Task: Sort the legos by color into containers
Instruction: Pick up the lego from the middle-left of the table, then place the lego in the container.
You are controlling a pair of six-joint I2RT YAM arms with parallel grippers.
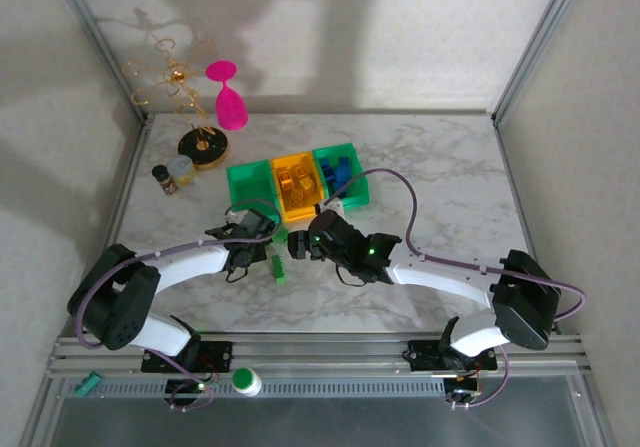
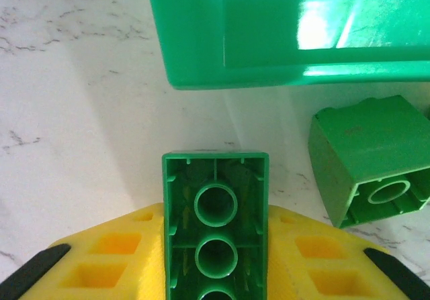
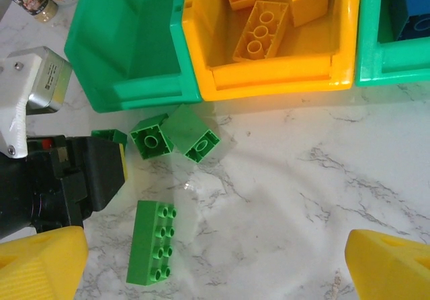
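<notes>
My left gripper [image 2: 215, 253] is shut on a long green lego [image 2: 215, 206], its hollow underside facing the camera between the yellow pads [image 2: 121, 253]. It sits just in front of the left green container [image 2: 289, 31]. From above, the left gripper [image 1: 268, 235] sits below that container [image 1: 250, 182]. My right gripper [image 3: 215, 266] hangs open over the marble, nothing between its fingers [image 3: 40, 263]. Below it lie a long green lego [image 3: 151, 243] and two small green legos [image 3: 151, 139] [image 3: 195, 135]. The yellow container [image 3: 269, 75] holds several yellow legos. The right green container [image 3: 393, 68] holds several blue legos [image 3: 413, 11].
A small lidded jar [image 1: 163, 178], a gold wire stand [image 1: 200, 142] and a pink glass [image 1: 228, 95] stand at the back left. A white bottle with a green cap [image 1: 246, 380] lies on the rail by the arm bases. Open marble stretches to the right.
</notes>
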